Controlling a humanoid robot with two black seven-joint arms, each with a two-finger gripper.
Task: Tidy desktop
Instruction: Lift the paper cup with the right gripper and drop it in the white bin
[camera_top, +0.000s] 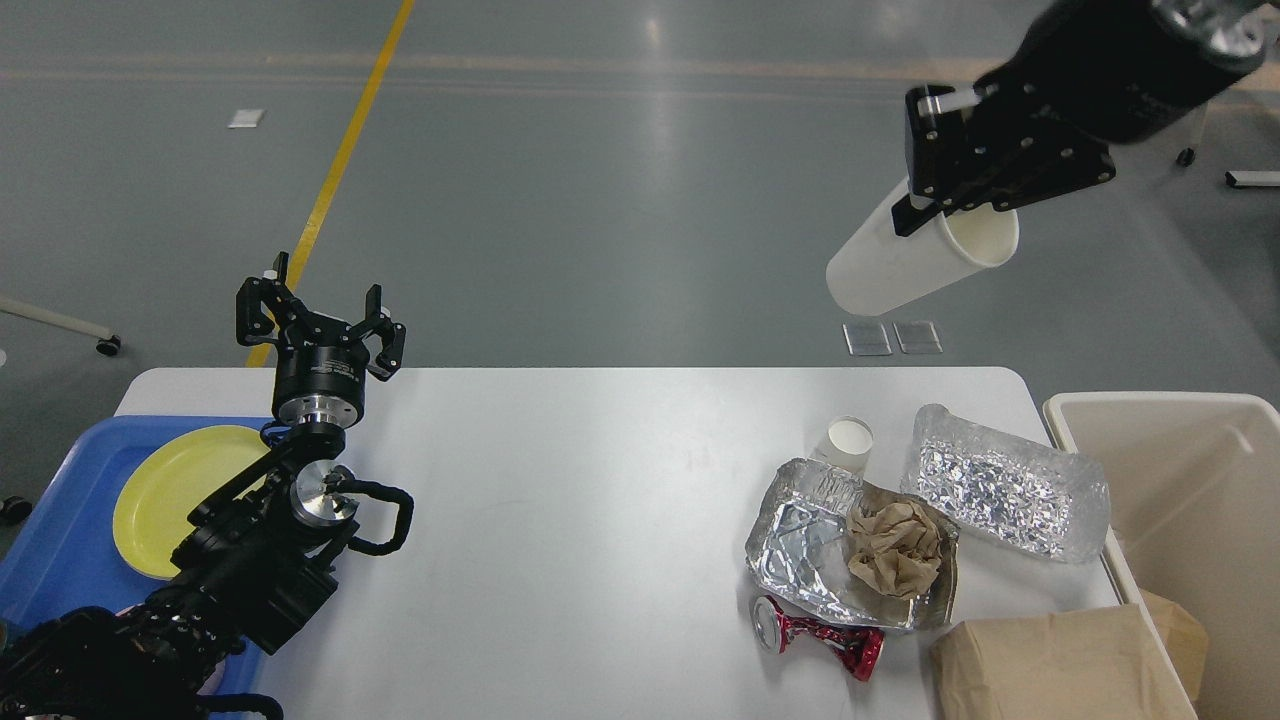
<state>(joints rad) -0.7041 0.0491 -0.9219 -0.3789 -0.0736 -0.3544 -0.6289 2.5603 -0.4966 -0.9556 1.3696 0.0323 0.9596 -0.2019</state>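
The white desktop (600, 500) fills the lower middle of the head view. My right gripper (945, 195) is shut on the rim of a large white paper cup (900, 265), held tilted high above the desktop's far right edge. My left gripper (320, 310) is open and empty, raised over the desktop's far left corner. On the right side lie a foil tray (800, 545) with a crumpled brown paper ball (895, 548), a silvery bubble-wrap bag (1005, 495), a small clear cup (848, 442) and a crushed red can (820, 635).
A blue tray (60, 560) at the left holds a yellow plate (175, 485). A cream bin (1190, 500) stands off the desktop's right edge. A brown paper bag (1050, 665) lies at the front right corner.
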